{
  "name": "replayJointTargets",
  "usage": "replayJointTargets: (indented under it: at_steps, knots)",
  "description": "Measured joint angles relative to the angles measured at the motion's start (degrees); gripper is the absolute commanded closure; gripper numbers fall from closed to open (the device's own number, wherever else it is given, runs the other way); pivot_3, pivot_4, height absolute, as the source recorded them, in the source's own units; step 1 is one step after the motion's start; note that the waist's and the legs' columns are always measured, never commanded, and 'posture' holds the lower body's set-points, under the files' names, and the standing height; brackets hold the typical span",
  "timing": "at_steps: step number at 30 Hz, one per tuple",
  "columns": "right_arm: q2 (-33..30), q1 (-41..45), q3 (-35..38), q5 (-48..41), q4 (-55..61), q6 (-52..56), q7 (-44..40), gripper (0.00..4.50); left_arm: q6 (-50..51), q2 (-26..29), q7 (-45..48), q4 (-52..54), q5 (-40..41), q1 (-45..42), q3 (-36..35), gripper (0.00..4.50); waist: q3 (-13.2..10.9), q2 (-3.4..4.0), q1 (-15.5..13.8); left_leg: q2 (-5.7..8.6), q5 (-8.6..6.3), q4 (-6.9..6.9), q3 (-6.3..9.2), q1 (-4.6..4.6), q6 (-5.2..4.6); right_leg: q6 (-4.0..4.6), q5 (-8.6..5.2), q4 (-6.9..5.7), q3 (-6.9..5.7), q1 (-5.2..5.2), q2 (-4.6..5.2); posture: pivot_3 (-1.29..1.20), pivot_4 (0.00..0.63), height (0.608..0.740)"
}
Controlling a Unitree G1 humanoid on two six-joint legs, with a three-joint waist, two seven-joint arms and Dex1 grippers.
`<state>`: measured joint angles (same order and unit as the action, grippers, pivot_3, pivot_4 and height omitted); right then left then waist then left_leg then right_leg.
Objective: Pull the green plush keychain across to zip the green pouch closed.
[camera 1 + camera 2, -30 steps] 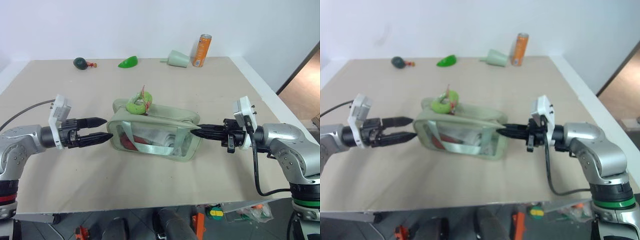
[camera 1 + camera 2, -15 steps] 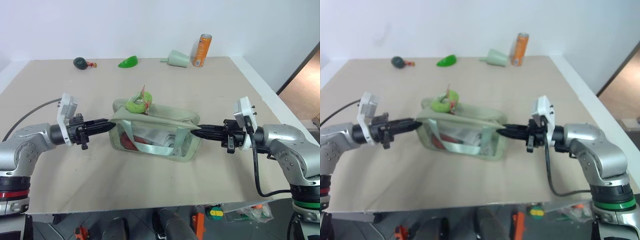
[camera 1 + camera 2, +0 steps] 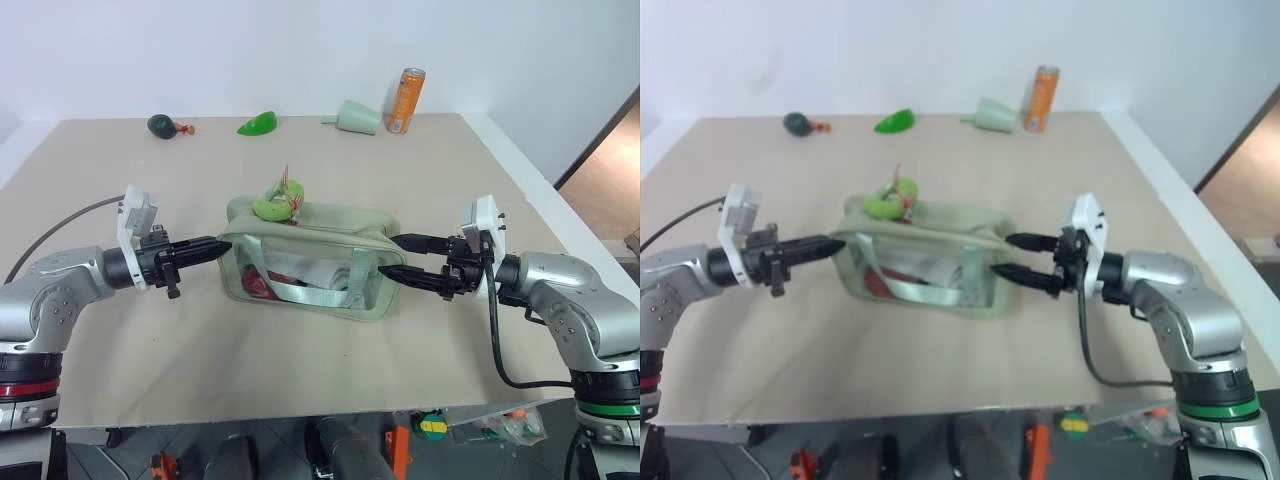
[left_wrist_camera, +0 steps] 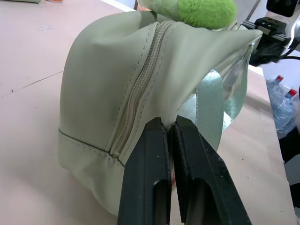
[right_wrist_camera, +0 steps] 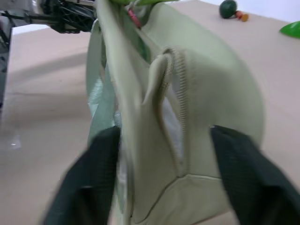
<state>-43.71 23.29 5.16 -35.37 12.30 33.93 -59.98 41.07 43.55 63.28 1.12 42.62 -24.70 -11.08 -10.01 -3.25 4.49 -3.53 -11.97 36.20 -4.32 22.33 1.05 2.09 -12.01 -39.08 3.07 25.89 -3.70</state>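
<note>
Left gripper [image 3: 222,245]: jaws pressed together on a fold of fabric at the left end of the green pouch [image 3: 310,265], pinching it beside the zipper seam (the left wrist view shows the fabric caught between the two black fingers [image 4: 150,178]).
Right gripper [image 3: 398,257]: jaws spread apart at the pouch's right end, one finger at the top edge and one lower, holding nothing; the right wrist view shows the end of the pouch between the two parted fingers [image 5: 89,183].
Green pouch: lies in the middle of the table [image 3: 120,340], long side running left to right, clear window facing the near edge, a green strap across it and red and white items inside.
Green plush keychain [image 3: 272,205]: sits on top of the pouch toward its left end, red-pink threads sticking up from it.
Far edge, left: dark green round object [image 3: 160,125] with a red tip; right of it, a bright green leaf-shaped piece [image 3: 258,124].
Far edge, right: pale green cone-shaped cup [image 3: 356,116] on its side, with an orange can [image 3: 404,100] standing just right of it.
</note>
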Motion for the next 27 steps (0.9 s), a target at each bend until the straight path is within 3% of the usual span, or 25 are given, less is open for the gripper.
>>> replayJointTargets:
  at_steps: [1, 5, 11, 14, 18, 21, 27]
  knots:
    - [-0.3, -0.12, 0.07, -0.36, 0.04, 0.34, -0.2, 0.04, 0.0, 0.0, -0.01, 0.0, 0.0, -0.01, 0.01, 4.5, 0.0, 0.0, 0.0, 0.0, 0.0, 0.0, 0.0, 0.0, 0.0, 0.0, 0.0, 0.0, 0.0, 0.0, 0.0, 0.0, 0.15, 0.74]
    - [-2.23, -0.61, 7.41, -9.25, -0.38, 5.62, -2.8, 0.04, 0.01, 0.0, -0.21, 0.04, -0.05, -0.17, 0.15, 4.5, -0.01, 0.01, -0.03, 0.04, 0.0, 0.0, 0.0, 0.01, 0.0, 0.0, 0.0, 0.0, -0.01, -0.01, 0.01, 0.0, 0.15, 0.74]
    - [-0.82, 7.36, 15.36, -16.51, -3.67, 7.06, -0.72, 0.04, 0.04, 0.03, -0.34, -0.03, -0.48, -0.49, 0.25, 4.5, -0.01, 0.01, 0.11, 0.02, 0.0, 0.0, 0.03, -0.05, 0.0, -0.06, 0.04, 0.0, 0.01, -0.02, -0.07, 0.0, 0.15, 0.74]
    - [3.72, 14.55, 10.75, -12.82, -3.54, 2.93, 2.76, 0.04, 0.1, -0.01, -0.5, 0.02, -0.91, -0.95, 0.39, 4.5, -0.02, 0.04, 0.27, 0.1, 0.0, 0.0, 0.42, -0.06, 0.0, -0.15, 0.1, 0.0, 0.09, -0.02, -0.25, 0.0, 0.15, 0.74]
    - [5.45, 19.79, 0.07, -1.13, -4.63, -5.72, 2.64, 0.04, 0.15, -0.26, -0.42, 0.17, -0.93, -1.0, 0.56, 4.5, -0.02, 0.05, -0.06, 0.07, 0.0, -0.01, 0.53, 0.05, -0.01, -0.05, 0.04, 0.01, 0.05, 0.01, -0.31, 0.0, 0.15, 0.74]
    - [6.94, 23.7, -7.51, 7.65, -7.57, -13.76, 0.52, 0.04, 0.12, -0.5, -0.4, 0.6, -0.93, -1.03, 0.65, 4.5, -0.03, 0.05, -0.12, 0.08, -0.03, -0.02, 0.5, 0.16, -0.03, 0.0, 0.0, 0.04, 0.08, 0.1, -0.27, 0.0, 0.15, 0.74]
    - [8.64, 30.06, -14.58, 17.13, -13.72, -27.42, -5.96, 0.04, 0.09, -0.79, -0.43, 1.07, -0.92, -0.82, 0.63, 4.5, -0.03, 0.05, -0.25, 0.07, -0.08, -0.01, 0.5, 0.22, 0.01, 0.06, -0.05, 0.06, 0.07, 0.12, -0.12, 0.0, 0.15, 0.74]
